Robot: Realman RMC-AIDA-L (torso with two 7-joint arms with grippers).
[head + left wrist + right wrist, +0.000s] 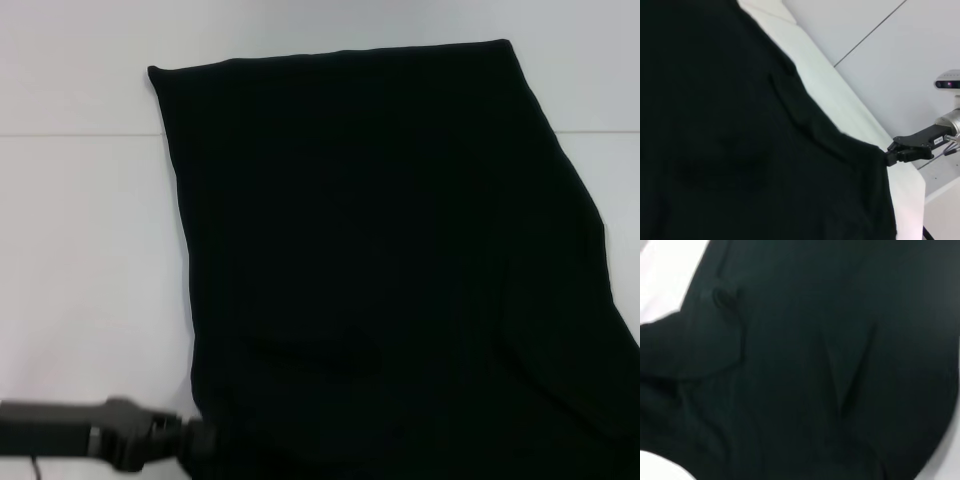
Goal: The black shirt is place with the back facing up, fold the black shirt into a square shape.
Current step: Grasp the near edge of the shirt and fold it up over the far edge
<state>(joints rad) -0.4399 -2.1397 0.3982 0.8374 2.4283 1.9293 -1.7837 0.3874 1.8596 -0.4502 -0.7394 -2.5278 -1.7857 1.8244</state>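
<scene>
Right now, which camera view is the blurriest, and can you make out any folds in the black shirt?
Right wrist view: softest, the large plain black fabric shirt fills it, with faint creases. Head view: sharper, the shirt reads almost flat black on the white table. Left wrist view: a ridge shows, and the right end effector sits at the shirt's corner.

We see a plain white table [80, 250] filling the head view from nine o'clock up past twelve, evenly lit, with a thin seam [70, 134] crossing it toward ten o'clock. The left wrist view shows pale grey floor [910, 65] beyond the table edge.
</scene>
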